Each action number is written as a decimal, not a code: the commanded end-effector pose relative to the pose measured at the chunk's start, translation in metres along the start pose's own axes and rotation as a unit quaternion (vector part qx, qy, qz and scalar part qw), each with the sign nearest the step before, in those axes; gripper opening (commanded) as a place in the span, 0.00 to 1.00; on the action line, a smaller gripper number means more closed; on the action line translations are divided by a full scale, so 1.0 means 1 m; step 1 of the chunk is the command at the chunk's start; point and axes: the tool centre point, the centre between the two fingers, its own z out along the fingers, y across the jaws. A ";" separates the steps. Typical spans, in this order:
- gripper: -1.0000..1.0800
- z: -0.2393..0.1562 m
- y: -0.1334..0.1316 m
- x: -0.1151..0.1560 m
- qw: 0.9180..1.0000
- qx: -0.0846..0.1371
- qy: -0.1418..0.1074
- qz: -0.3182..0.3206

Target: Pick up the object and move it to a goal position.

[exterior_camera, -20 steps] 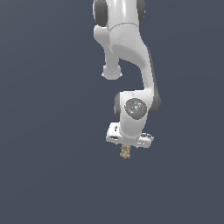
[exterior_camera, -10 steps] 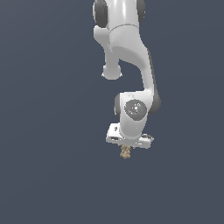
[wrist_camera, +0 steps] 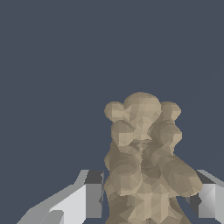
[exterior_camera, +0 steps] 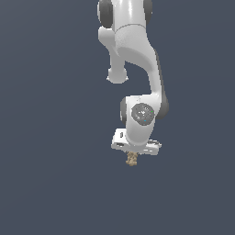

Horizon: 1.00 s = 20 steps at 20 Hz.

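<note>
The object is a small tan, knobbly, elongated piece. In the exterior view it hangs just below the white gripper, near the middle of the picture. The wrist view shows the object large, standing between the two fingertips, which press on its lower part from both sides. The gripper is shut on the object. The fingers themselves are mostly hidden behind the hand in the exterior view.
The white arm comes down from the top of the exterior view. All around is a plain dark grey-blue surface with no other objects, edges or markers showing.
The arm and the held object have shifted very slightly, if at all; the grip stays the same.
</note>
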 end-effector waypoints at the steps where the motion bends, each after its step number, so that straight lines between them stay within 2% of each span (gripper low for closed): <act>1: 0.00 -0.007 -0.001 -0.001 1.000 0.000 0.001 0.000; 9: 0.00 -0.053 -0.007 -0.012 1.000 0.000 0.001 0.000; 20: 0.00 -0.165 -0.022 -0.036 1.000 0.000 0.001 0.000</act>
